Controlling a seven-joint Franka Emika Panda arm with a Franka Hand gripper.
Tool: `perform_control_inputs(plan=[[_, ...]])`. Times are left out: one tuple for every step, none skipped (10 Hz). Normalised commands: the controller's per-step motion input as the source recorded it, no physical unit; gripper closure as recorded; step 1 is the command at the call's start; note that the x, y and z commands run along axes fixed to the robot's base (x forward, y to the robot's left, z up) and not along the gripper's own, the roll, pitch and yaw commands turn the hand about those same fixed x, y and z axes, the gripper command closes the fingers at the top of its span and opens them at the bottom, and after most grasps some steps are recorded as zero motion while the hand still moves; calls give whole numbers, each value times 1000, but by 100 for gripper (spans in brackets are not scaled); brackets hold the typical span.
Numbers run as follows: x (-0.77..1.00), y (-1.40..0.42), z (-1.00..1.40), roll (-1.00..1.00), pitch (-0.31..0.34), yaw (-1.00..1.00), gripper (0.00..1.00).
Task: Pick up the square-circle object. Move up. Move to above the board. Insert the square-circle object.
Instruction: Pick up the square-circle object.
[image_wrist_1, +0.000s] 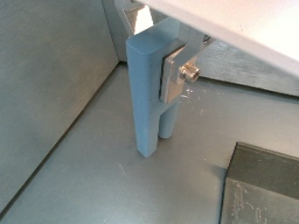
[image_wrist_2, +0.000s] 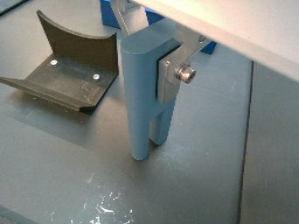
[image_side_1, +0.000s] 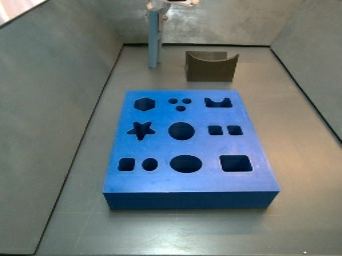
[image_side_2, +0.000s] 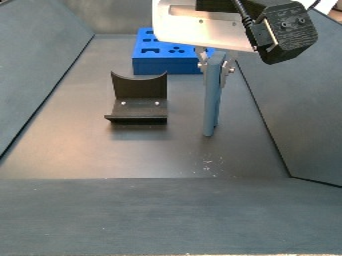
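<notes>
Pick-up step: end effector (image_wrist_2: 167, 74), silver plates closed on upper part of tall slim grey-blue two-bar square-circle object (image_wrist_2: 142, 96) standing upright on grey counter (image_side_2: 160, 150) beyond thick bright-blue holed board (image_side_1: 185, 145); next, straight lift

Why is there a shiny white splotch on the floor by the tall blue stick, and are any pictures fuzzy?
In a wrist view, light glares off the floor in front of the square-circle object. In both wrist views a washed-out white part of the robot fills the corner above the claw. The side view of the board is slightly soft.
</notes>
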Motion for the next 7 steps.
perform_control_inputs(plan=[[0,0,0,0,0,0,100],[0,0,0,0,0,0,100],[0,0,0,0,0,0,100],[0,0,0,0,0,0,100],[0,0,0,0,0,0,100],[0,0,0,0,0,0,100],[0,0,0,0,0,0,100]])
